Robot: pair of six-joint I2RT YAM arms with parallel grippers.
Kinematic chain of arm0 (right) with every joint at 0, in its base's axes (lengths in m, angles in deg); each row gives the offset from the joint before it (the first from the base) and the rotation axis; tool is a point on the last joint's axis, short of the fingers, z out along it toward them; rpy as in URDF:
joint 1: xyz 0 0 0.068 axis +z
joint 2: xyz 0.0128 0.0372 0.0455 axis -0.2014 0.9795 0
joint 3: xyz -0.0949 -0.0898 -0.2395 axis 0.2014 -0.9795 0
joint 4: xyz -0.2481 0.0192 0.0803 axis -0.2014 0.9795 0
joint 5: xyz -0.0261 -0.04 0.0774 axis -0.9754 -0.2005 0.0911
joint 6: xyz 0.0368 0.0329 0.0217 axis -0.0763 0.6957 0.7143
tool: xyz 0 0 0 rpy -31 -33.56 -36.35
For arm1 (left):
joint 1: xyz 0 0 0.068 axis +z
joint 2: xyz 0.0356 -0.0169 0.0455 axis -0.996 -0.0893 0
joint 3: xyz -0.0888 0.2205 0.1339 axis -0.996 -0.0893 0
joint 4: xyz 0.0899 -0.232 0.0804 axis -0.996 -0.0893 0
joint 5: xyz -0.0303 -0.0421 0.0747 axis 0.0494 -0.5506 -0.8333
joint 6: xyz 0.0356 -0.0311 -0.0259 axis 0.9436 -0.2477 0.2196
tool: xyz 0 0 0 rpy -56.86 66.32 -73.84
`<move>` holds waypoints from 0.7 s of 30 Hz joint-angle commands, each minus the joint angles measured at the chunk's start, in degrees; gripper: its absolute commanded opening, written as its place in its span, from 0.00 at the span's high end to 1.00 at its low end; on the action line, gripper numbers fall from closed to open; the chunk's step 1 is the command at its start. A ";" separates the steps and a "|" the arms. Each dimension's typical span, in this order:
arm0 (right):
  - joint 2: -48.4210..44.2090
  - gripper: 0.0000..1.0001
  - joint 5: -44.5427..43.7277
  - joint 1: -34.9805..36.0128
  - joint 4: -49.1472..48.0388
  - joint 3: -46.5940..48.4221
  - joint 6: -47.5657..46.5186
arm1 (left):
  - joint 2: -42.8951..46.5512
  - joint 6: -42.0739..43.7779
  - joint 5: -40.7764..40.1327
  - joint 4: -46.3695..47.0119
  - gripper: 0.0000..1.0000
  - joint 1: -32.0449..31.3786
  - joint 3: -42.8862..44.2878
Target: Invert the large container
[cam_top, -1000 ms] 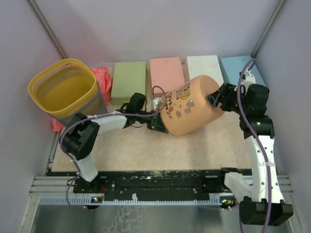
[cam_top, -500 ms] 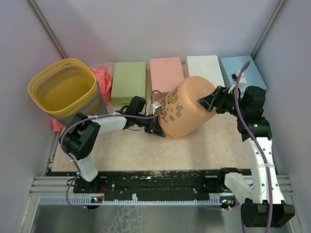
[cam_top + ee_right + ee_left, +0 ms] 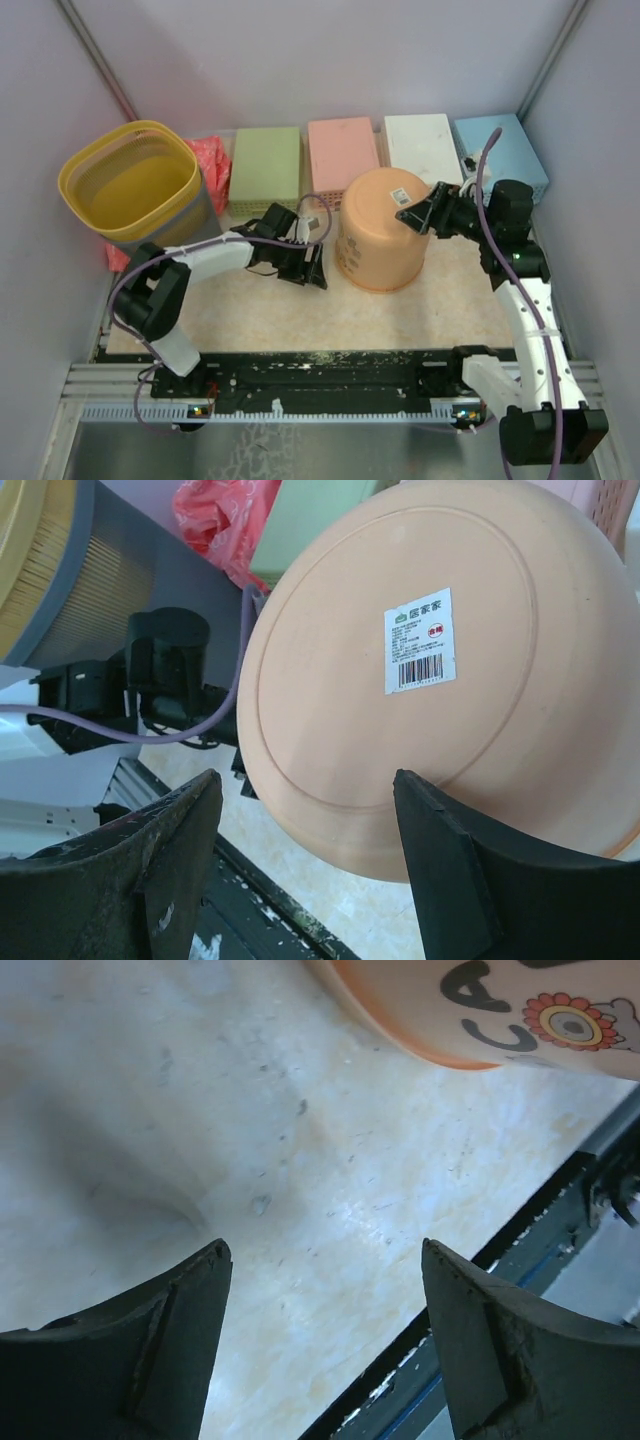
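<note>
The large container [image 3: 380, 240] is an orange tub with printed letters and flowers. It stands mouth-down on the table, its base and white barcode label [image 3: 402, 197] facing up. My left gripper [image 3: 312, 268] is open just left of its rim, apart from it, with nothing between the fingers. The left wrist view shows bare table between the fingers of the left gripper [image 3: 325, 1260], with the container's rim [image 3: 480, 1010] ahead. My right gripper [image 3: 415, 212] is open at the base's upper right edge. In the right wrist view the right gripper [image 3: 308, 777] frames the container's base [image 3: 400, 710].
A yellow bin with a grey lower part [image 3: 135, 190] stands at the back left, a red bag [image 3: 210, 155] behind it. Green [image 3: 265, 165], pink [image 3: 343, 150], white [image 3: 422, 143] and blue [image 3: 500, 145] boxes line the back wall. A black rail [image 3: 330, 365] runs along the front.
The container has swung from lying tilted on its side to standing mouth-down. My left gripper has opened, let go of the rim and drawn back left. My right gripper followed the base leftward.
</note>
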 commanded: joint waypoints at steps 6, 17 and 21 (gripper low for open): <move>-4.77 0.30 -25.48 0.37 5.50 9.63 -1.26 | 6.80 -6.01 -13.99 -1.49 0.12 1.04 12.64; -13.51 0.29 -44.30 0.33 14.68 21.75 -6.62 | -21.24 -2.31 2.58 -1.77 0.15 -10.85 50.98; -16.36 0.27 -50.05 0.30 14.49 20.83 -9.40 | -21.92 1.73 6.26 -4.35 0.14 -12.38 57.96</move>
